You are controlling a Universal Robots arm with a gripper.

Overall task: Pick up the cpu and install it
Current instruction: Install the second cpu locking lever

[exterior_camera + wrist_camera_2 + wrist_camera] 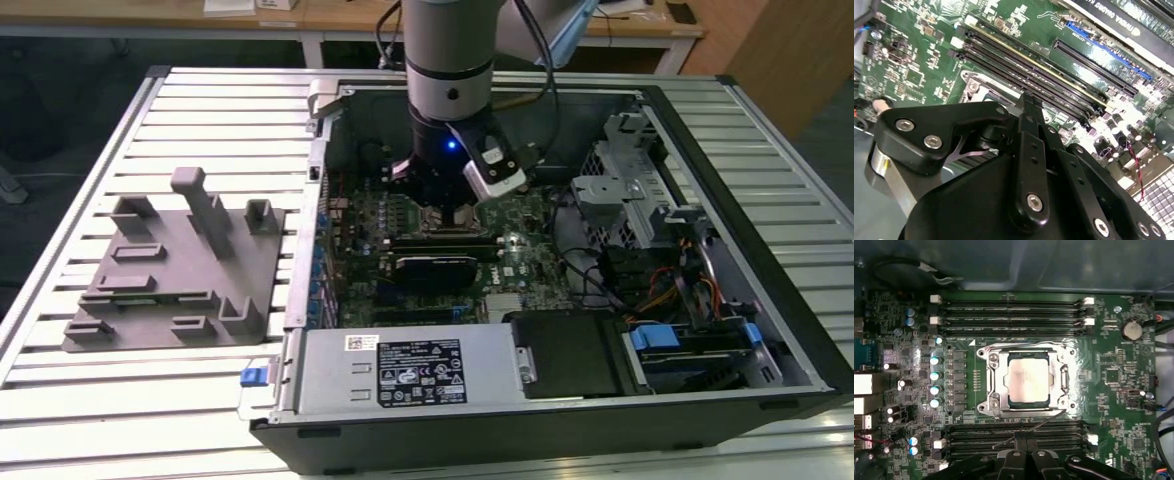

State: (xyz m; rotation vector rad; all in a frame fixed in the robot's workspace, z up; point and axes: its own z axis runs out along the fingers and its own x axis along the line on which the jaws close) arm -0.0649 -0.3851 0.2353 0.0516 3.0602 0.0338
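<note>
So the black two-fingered gripper (1026,439) was down inside the open black desktop computer case (747,300), hanging just over the green motherboard (1104,375). Its fingers were pressed together with nothing between them; you could see that in both wrist views, tips meeting at a point (1029,100). The small square cpu with the pale silvery metal top (1028,378) was already sitting in the metal-framed socket (991,385), just ahead of the fingertips and not touching them.

In the second wrist view the gripper body blocked most of the socket, so only a corner of the frame (974,85) peeked out beside the black memory slots (1054,75). In the exterior view the arm's grey wrist (451,60) covered the socket area, so the chip couldn't be made out there. The grey moulded tray (160,270) sat on the ribbed metal table (200,110), well away from the gripper, outside the case.
</note>
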